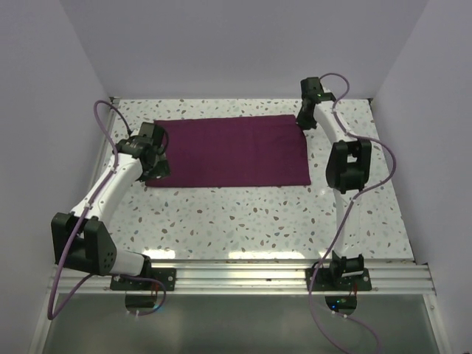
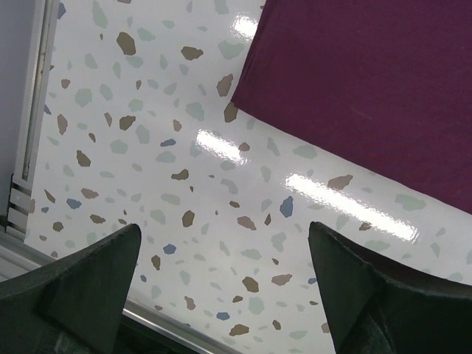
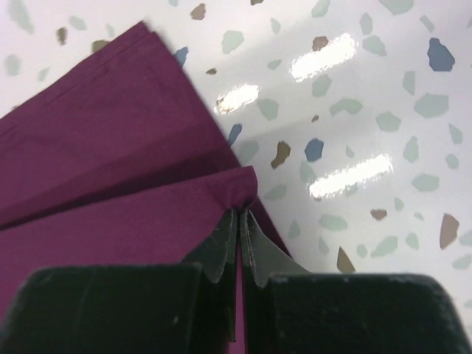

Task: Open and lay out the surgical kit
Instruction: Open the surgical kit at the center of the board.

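Pinching cloth wrap [image 1: 228, 151] corner to peel 1 fold open.
Clamped on far-right corner with right gripper [image 3: 240, 215]; parked beside wrap with left gripper [image 2: 223, 236] spread wide, empty.

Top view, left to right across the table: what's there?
Left gripper, open → maroon cloth wrap → right gripper, shut on the wrap's far right corner.

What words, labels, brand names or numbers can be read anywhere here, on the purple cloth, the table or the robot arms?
None: no word, number or sign can be read in any view.
The maroon cloth is plain, with no tag or print showing.
The speckled table bears only coloured flecks and glare.
The left arm and right arm show no legible marking; anything printed there is too small to tell.
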Robot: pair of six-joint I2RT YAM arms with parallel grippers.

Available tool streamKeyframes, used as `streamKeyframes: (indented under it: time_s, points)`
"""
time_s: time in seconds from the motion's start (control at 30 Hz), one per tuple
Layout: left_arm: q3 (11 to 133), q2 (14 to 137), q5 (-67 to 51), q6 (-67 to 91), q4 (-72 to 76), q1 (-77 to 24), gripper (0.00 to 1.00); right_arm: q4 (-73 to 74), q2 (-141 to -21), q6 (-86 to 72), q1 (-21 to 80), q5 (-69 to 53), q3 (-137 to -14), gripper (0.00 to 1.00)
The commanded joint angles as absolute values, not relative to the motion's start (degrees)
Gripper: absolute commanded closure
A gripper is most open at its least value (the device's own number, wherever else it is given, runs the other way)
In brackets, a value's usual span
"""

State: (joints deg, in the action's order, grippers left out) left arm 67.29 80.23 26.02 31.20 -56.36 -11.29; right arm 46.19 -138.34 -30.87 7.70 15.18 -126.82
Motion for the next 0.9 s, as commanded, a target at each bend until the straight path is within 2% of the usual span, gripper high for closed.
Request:
streamKeyframes:
  time_s: [0.0, 0.3, 0.43, 0.63, 0.77, 0.87]
  points:
    - [70.84, 78.40, 26.63, 29.62, -54.76, -11.16, 0.00, 48.16, -127.99, -30.85, 7.82, 12.06, -124.20, 1.00]
    - [71.01, 78.22, 25.57, 28.65, -50.72, -11.07, 0.00, 53.35, -117.79, -27.60, 12.12, 5.20, -111.74, 1.00]
    - [73.38, 80.41, 26.80, 28.04, -48.78, -11.07, 0.00, 58.50, -109.53, -26.02, 19.92, 2.28, -103.38, 1.00]
    - [82.16, 87.44, 28.83, 27.95, -47.37, -10.20, 0.00, 71.00, -89.33, -31.26, 32.23, 2.11, -83.00, 1.00]
    - [89.01, 91.05, 29.79, 28.12, -48.25, -9.23, 0.00, 76.98, -72.30, -37.78, 33.84, 0.44, -70.34, 1.00]
    - [91.49, 91.93, 30.15, 28.04, -47.90, -8.96, 0.00, 83.30, -67.07, -38.93, 33.75, 3.24, -68.21, 1.00]
